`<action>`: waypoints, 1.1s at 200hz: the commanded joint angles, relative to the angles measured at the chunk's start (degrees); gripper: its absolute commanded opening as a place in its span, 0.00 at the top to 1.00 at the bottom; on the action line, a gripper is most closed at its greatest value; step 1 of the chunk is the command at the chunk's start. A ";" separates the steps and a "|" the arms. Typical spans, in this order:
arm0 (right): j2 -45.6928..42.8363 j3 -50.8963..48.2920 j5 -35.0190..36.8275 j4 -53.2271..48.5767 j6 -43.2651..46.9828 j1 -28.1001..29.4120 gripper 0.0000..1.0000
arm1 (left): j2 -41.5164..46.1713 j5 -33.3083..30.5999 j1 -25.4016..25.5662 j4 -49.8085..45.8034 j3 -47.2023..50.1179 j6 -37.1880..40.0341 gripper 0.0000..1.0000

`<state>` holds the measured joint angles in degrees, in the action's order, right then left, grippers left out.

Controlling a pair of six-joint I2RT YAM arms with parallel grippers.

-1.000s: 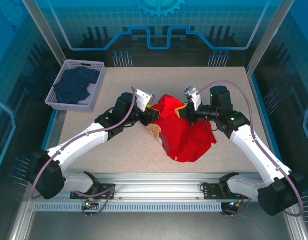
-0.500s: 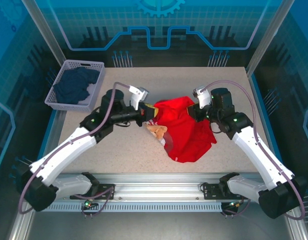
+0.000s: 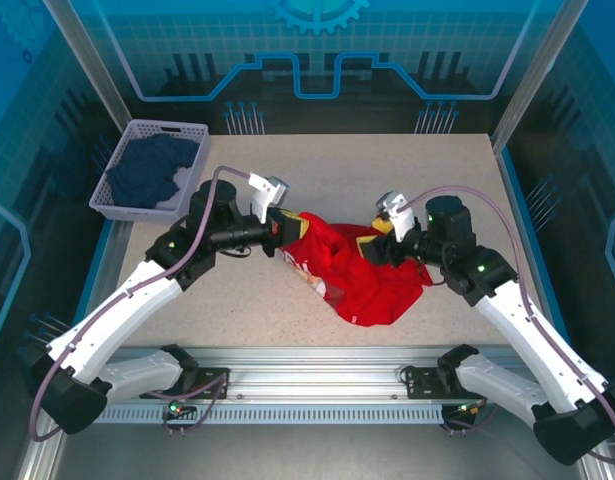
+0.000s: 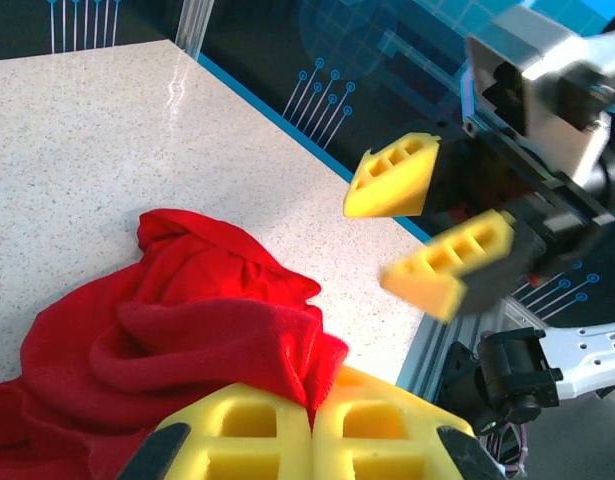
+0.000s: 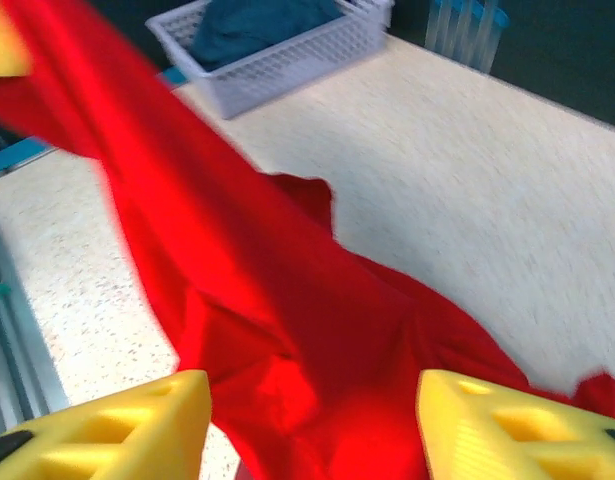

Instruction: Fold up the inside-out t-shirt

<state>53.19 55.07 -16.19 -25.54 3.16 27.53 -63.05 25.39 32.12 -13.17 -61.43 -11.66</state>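
The inside-out t-shirt [image 3: 372, 285] lies crumpled and bright red on the table's middle, stretched toward the left. My left gripper [image 3: 285, 228] is shut on its left edge, and in the left wrist view a fold of the red cloth [image 4: 187, 330] is pinched between the closed yellow pads [image 4: 257, 435] of that gripper [image 4: 312, 410]. My right gripper [image 3: 379, 245] stands open at the shirt's upper right. In the right wrist view it [image 5: 312, 400] hovers just over the red cloth [image 5: 317, 340], its fingers wide apart and gripping nothing. The left wrist view shows the same open right gripper [image 4: 422, 222].
A white mesh basket [image 3: 137, 212] with a dark navy garment [image 3: 147, 170] stands at the table's back left, and the basket [image 5: 277, 60] is in the right wrist view too. Speckled tabletop [image 3: 387, 165] lies bare behind the shirt. Frame posts flank the table.
My right gripper has opened and let go of the shirt. My left gripper has shut on the shirt's edge and drawn it left. The cloth's held edge has risen higher.
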 commanded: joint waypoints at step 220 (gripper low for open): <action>14.76 1.27 -22.27 20.48 -30.78 -2.96 1.00 | -0.92 -32.20 0.08 -3.73 2.71 -5.86 0.39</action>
<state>66.37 56.82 -38.74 -9.63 -21.02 25.67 -72.71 -9.19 31.48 -17.32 -64.29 -11.90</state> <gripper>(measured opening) 0.052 0.555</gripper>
